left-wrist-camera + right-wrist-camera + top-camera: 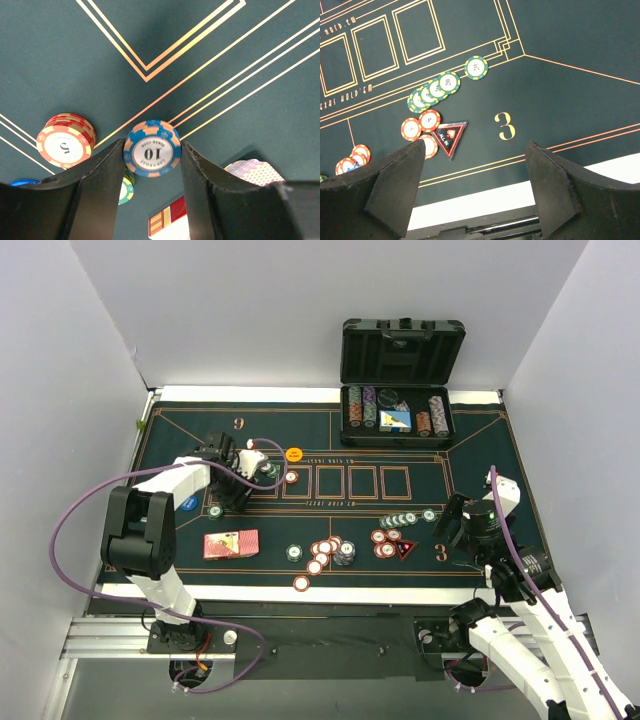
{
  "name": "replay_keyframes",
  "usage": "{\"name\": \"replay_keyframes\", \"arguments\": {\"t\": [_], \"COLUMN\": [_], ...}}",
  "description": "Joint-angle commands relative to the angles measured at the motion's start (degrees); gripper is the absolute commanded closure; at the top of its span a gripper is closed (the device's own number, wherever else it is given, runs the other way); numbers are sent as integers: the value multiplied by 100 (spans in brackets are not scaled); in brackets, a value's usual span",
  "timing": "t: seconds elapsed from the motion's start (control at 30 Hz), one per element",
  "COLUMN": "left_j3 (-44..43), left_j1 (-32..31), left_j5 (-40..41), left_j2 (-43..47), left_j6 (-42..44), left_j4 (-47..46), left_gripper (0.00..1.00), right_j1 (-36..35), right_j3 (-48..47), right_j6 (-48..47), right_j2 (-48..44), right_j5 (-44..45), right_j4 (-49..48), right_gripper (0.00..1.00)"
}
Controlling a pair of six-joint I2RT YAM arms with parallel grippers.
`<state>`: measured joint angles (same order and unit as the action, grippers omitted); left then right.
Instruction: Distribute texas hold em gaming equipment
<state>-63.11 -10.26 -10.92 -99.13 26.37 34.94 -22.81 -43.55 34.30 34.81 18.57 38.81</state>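
Note:
My left gripper [152, 146] is shut on a blue and orange "10" poker chip [152, 150], held above the green mat; in the top view it is at the mat's left [256, 467]. A red "5" chip stack [66, 140] lies left of it, a green chip [126, 186] below. My right gripper [475, 170] is open and empty over the mat's near edge by the "3" [506, 125]; in the top view it is at the right [458, 520]. Pink-red-backed cards [231, 544] lie near left. Green chips [434, 90] and red chips [420, 127] lie ahead of the right gripper.
The open black case [400, 380] with chip rows stands at the far side. An orange button [293, 454] and a blue button [188, 504] lie near the left gripper. A black "ALL IN" triangle [449, 137] and a mixed chip cluster [328, 550] lie on the near mat.

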Motion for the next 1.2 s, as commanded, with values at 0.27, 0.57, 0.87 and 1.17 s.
{"name": "replay_keyframes", "arguments": {"t": [0.27,0.57,0.87,1.17], "left_j3": [-25,-1273,-1151,-1440], "left_j1": [59,-116,-2759,-4211], "left_j5": [-183,-911,-666,-368], "left_j2": [394,825,1116,228], "left_j6": [26,-185,-606,-879], "left_j4": [-137,890,989,681], "left_gripper": [29,21,9,6], "right_j1": [13,4,13,40], "right_j3": [66,57,13,-233], "right_j6": [-73,-64,-29,-82], "right_j2": [35,9,-18,-158], "right_j5": [-20,7,129,305], "right_j4": [13,22,83,329], "right_gripper": [24,24,24,23]}}
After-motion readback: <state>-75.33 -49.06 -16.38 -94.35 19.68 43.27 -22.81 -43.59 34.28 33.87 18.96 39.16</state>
